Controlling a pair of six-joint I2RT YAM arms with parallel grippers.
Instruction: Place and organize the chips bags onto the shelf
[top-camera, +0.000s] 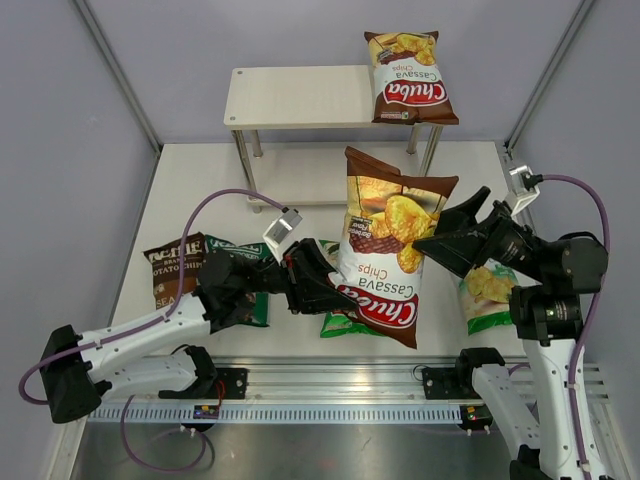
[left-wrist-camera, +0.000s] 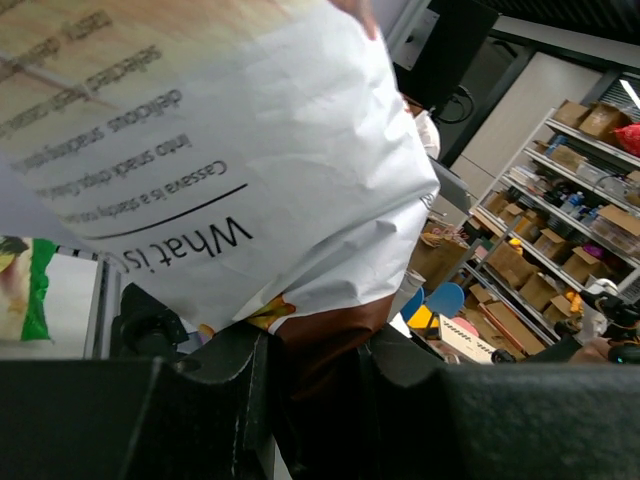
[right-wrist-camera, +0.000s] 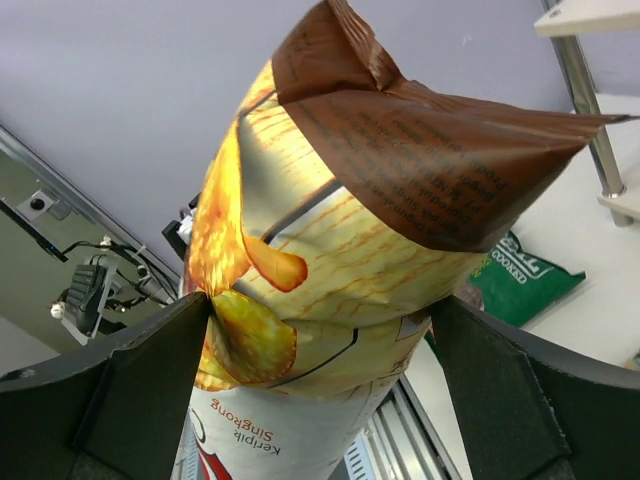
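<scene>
My left gripper (top-camera: 335, 285) is shut on the bottom seam of a brown-red Chuba Cassava bag (top-camera: 390, 240) and holds it upright above the table. In the left wrist view the bag's white back (left-wrist-camera: 250, 150) covers the upper left and middle of the frame, its brown seam pinched in the gripper (left-wrist-camera: 320, 370). My right gripper (top-camera: 440, 235) is open, its jaws straddling the bag's right side. In the right wrist view the bag (right-wrist-camera: 340, 230) sits between the jaws of the gripper (right-wrist-camera: 320, 390). A second brown-red Chuba bag (top-camera: 408, 78) lies on the right end of the shelf (top-camera: 290, 95) top board.
The Kettle bag (top-camera: 172, 268) and a dark green bag (top-camera: 245, 250) lie under my left arm. One green Chuba bag (top-camera: 487, 292) lies under my right arm, another (top-camera: 335, 322) below the held bag. Grey walls enclose the table. A shelf leg (right-wrist-camera: 585, 90) shows in the right wrist view.
</scene>
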